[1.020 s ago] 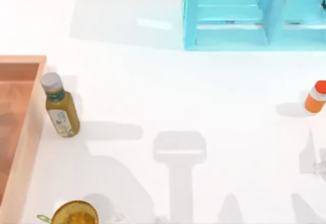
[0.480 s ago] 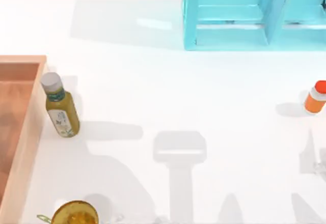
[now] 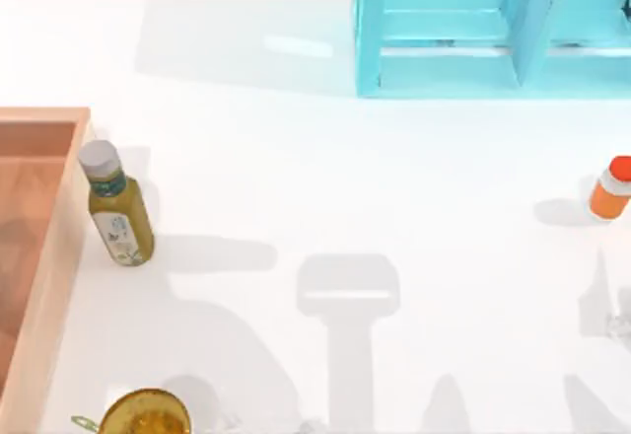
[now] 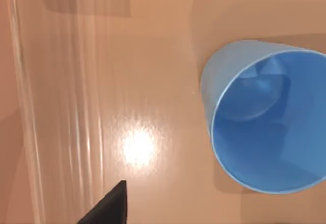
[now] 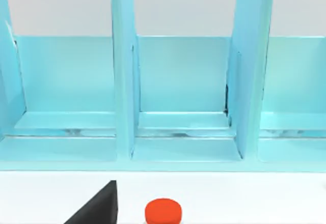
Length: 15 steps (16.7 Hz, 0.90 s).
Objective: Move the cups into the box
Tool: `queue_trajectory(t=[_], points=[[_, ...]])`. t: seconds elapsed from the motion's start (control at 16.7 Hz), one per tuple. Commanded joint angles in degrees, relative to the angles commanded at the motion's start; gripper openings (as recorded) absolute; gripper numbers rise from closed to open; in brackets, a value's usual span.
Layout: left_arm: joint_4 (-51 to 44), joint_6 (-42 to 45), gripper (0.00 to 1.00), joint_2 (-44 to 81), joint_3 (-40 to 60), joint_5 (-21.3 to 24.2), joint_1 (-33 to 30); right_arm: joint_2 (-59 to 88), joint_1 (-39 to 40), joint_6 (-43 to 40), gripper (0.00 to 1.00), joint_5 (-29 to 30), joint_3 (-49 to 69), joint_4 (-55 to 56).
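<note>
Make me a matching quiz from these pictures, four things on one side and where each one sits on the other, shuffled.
Things:
1. blue cup
2. olive-green bottle
3. small orange bottle
4. cyan-blue shelf frame

Places:
A. far edge of the table, right of the middle
B. on the wooden floor of the box, seen from the left wrist
C. near the table's right edge
D. on the table just outside the box's right wall

Pairs: 1-B, 2-D, 3-C, 4-A
</note>
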Motion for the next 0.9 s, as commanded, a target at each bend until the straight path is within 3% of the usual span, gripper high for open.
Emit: queue_trajectory(t=[0.36, 0.9], points=[[-1.78, -0.09, 1.0, -0.2, 2.28, 0.0, 0.2, 0.0, 0.0, 0.0, 1.0, 0.0, 0.0, 0.0], [-21.17, -0.09, 1.0, 0.35, 21.7, 0.11, -0.27, 0.0, 0.0, 0.0, 1.0, 0.0, 0.0, 0.0]])
